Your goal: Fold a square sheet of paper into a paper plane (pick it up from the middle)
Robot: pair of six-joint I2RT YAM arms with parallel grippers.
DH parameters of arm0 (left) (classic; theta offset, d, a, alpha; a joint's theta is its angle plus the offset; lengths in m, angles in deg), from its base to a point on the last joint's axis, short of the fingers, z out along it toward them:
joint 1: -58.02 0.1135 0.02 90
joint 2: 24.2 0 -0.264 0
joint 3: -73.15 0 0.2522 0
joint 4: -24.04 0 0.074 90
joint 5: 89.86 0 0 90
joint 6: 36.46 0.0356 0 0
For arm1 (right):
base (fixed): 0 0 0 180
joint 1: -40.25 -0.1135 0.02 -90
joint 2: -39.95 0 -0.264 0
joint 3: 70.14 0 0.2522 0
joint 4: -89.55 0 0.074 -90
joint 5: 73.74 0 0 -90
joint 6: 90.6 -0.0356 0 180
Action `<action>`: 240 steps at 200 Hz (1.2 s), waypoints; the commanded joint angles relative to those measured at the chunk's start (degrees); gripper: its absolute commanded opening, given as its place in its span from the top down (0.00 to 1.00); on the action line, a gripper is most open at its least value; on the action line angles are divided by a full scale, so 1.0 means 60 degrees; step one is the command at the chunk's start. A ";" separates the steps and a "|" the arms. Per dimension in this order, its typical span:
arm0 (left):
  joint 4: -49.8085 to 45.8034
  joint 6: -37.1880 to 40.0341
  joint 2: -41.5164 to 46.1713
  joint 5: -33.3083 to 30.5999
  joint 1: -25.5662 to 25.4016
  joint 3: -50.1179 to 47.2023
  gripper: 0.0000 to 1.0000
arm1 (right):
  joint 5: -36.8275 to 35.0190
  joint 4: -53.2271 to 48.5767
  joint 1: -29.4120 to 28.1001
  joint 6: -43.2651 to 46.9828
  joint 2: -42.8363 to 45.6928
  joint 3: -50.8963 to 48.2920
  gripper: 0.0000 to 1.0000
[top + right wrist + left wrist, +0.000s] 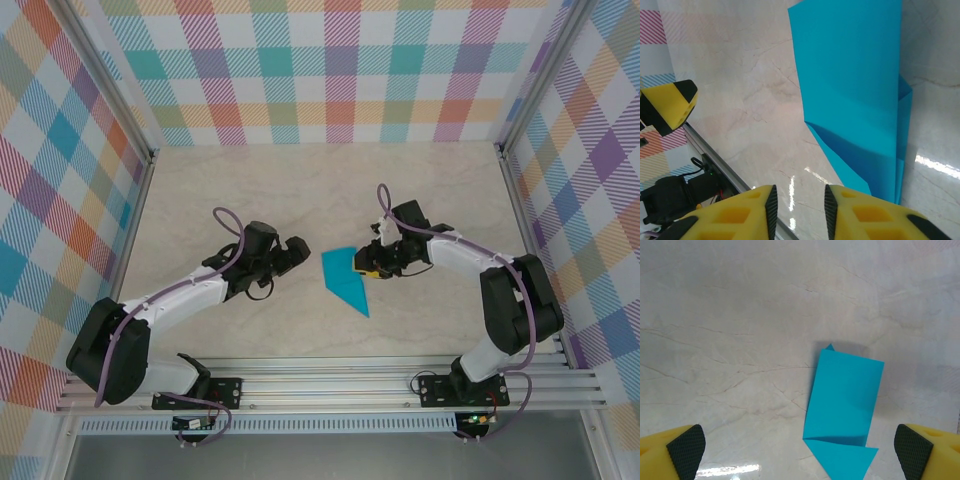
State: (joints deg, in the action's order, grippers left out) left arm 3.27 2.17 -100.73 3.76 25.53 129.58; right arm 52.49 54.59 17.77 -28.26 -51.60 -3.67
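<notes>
The teal-blue sheet of paper (345,280) lies flat on the table between the arms, folded into a band with a triangular point toward the near right. In the left wrist view the band (845,395) and its point (845,460) lie ahead, right of centre. My left gripper (298,250) hovers left of the paper, open wide (800,455), with nothing in it. My right gripper (373,264) sits at the paper's right edge. Its jaws (799,210) stand a narrow gap apart over bare table. The paper (855,90) rises beside and behind the right finger (875,220), not between the pads.
The marble-look table (250,190) is walled by checked panels (330,70) at the back and sides. An aluminium rail (330,385) with both arm bases runs along the near edge. One left finger (670,106) shows across the table in the right wrist view.
</notes>
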 commanded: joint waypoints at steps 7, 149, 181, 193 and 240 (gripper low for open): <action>0.0453 0.0207 0.0238 0.0556 0.0002 -0.0032 0.00 | 0.0612 0.0629 0.0070 -0.0220 0.0053 -0.0170 0.72; 0.1642 -0.0154 -0.2471 0.1511 -0.0702 0.1008 0.00 | 0.0863 0.0087 0.0069 0.0226 -0.1241 0.0195 0.82; 0.1633 -0.0231 -0.3042 0.1654 -0.0834 0.1413 0.00 | 0.0441 -0.0180 0.0099 0.0563 -0.1347 0.0303 0.82; 0.1614 -0.0227 -0.3137 0.1682 -0.0932 0.1555 0.00 | 0.0465 -0.0145 0.0106 0.0616 -0.1414 0.0229 0.81; 0.1560 -0.0351 -0.3371 0.1636 -0.1138 0.1735 0.00 | 0.0528 0.0307 0.0426 0.0699 -0.1628 -0.0362 0.81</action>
State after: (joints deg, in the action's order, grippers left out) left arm 12.37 0.81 -120.23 13.42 19.54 138.59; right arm 54.69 55.43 19.06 -26.03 -59.88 -3.73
